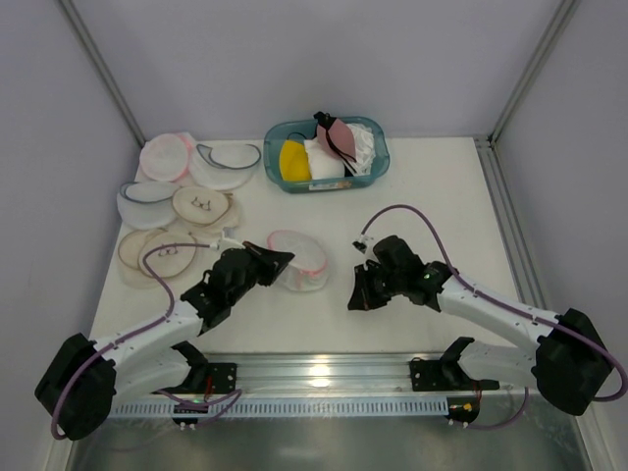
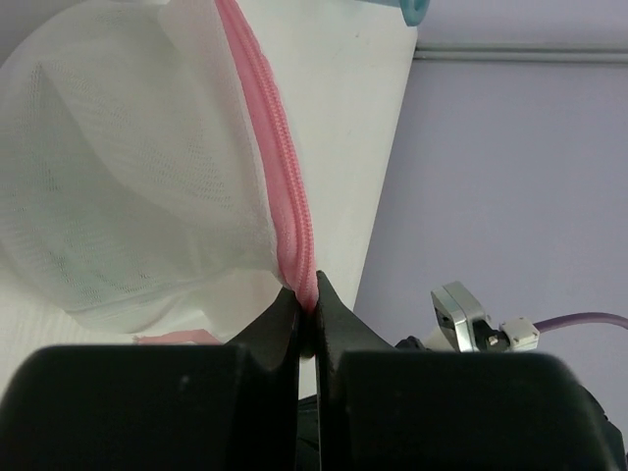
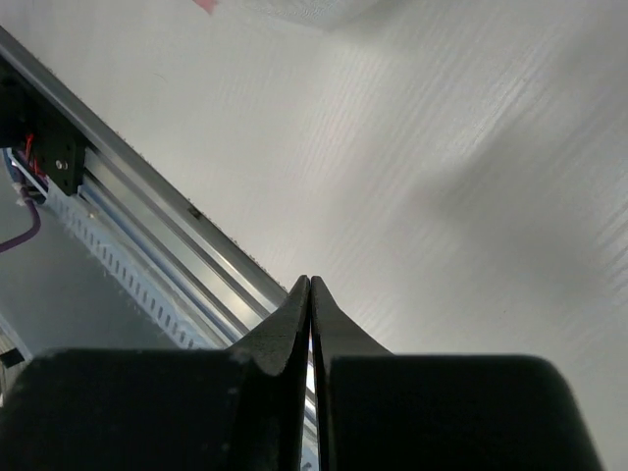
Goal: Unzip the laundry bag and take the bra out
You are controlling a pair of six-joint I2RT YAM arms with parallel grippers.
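Observation:
The laundry bag [image 1: 306,263] is a round white mesh pouch with a pink zipper rim, near the table's middle. My left gripper [image 1: 282,261] is shut on its pink zipper rim [image 2: 294,216], pinching the pink tape at the pouch's left edge. In the left wrist view the mesh pouch [image 2: 118,177] fills the upper left. Something pale shows faintly through the mesh; I cannot make out the bra. My right gripper [image 1: 355,299] is shut and empty, above bare table to the right of the bag; its fingertips [image 3: 310,287] hold nothing.
A teal basket [image 1: 378,167] at the back holds a yellow bra [image 1: 292,160], white cloth and a mauve bra [image 1: 340,135]. Several round mesh pouches [image 1: 177,201], some navy-trimmed, lie at the left. A metal rail [image 1: 324,373] runs along the near edge.

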